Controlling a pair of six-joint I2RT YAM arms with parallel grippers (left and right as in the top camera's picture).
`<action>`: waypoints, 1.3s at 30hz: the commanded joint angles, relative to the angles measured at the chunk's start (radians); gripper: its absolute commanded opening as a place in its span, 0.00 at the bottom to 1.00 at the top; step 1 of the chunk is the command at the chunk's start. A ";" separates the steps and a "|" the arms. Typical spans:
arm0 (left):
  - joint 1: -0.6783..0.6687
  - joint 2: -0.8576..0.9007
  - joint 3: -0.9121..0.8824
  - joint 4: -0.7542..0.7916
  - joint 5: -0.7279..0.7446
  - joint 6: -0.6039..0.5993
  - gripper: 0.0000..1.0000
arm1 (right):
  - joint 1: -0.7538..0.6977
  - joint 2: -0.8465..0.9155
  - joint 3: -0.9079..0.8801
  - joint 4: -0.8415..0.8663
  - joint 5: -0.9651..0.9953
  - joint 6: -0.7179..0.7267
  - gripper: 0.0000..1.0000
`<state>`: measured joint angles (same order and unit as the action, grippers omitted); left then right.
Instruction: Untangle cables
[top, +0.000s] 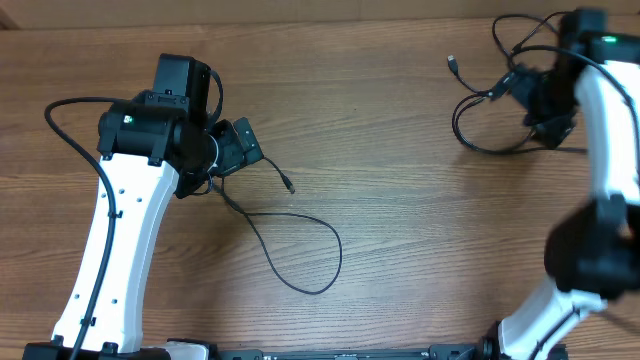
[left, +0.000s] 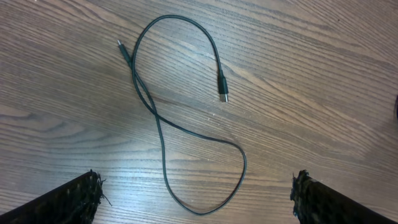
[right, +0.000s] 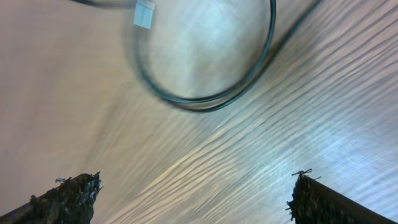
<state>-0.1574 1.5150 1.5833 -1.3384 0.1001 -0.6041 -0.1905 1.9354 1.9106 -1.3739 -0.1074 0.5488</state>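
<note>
Item 1: wooden table (top: 400, 150), filling the overhead frame. Item 2: 2 white-and-black arms, the left arm (top: 110, 250) running up the left side of the frame and the right arm (top: 605, 130) down the right edge. Item 3: left gripper (left: 199, 190), fingers spread wide, released, nothing between them, hanging over its cable. Item 4: right gripper (right: 194, 185), likewise spread and empty, with bare wood between the fingers. Item 5: left cable (left: 155, 115), left of centre in the overhead frame, flat on the table, crossing itself once in a loose figure-8, both plugs free. Item 6: right cable (right: 193, 104), upper right of the overhead frame, well apart from item 5, in an open loop partly hidden under the right arm; whether it is 1 strand or more cannot be told. Item 7: silver plug tip (left: 224, 98), a free end of item 5, at the right edge of its upper loop. Hazards, as judged: closing on the crossing of item 5 would pinch 2 strands and tighten the loop rather than open it; near item 6 the fingers could catch the arm's own thicker wiring; either thin cord lies so flat that the fingers may slip over it.
</note>
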 joint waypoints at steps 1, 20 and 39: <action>-0.007 0.003 0.007 0.001 -0.007 -0.013 0.99 | 0.036 -0.135 0.028 -0.019 -0.003 -0.035 1.00; -0.007 0.003 0.007 0.002 -0.007 -0.013 1.00 | 0.441 -0.243 0.026 -0.068 -0.156 -0.165 1.00; -0.007 0.003 0.007 0.002 -0.007 -0.013 0.99 | 0.603 -0.227 -0.007 0.080 -0.175 -0.154 1.00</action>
<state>-0.1574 1.5150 1.5833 -1.3384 0.0998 -0.6041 0.3878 1.7084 1.9278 -1.2999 -0.2726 0.3923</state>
